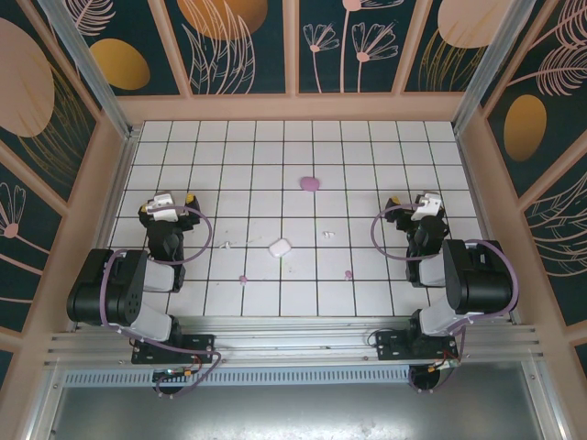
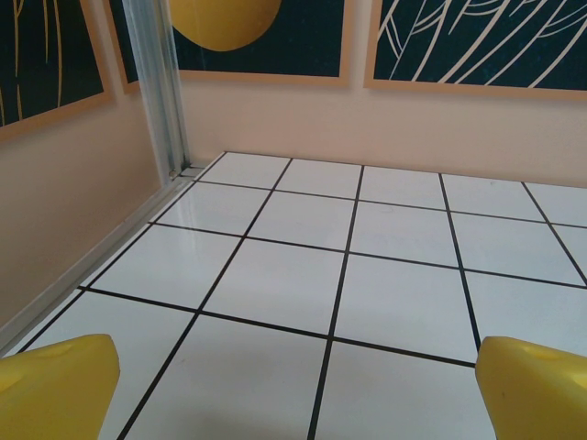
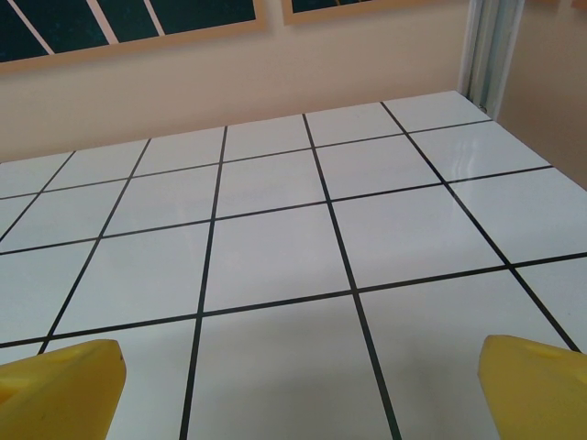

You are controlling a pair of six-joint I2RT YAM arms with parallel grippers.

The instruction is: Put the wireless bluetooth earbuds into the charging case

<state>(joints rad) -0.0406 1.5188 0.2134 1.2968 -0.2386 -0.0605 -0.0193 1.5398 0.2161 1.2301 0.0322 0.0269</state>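
Two empty pairs, left fingers (image 2: 55, 387) and right fingers (image 3: 537, 390) spread, white case (image 1: 280, 247) between

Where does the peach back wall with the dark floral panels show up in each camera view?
Top external: the back wall runs across the top, beyond the farthest tiles.
Left wrist: it spans the upper frame, right of the far-left corner post.
Right wrist: it spans the top, left of the far-right corner post.
Shared landmark: the white tiled table with black grid lines.
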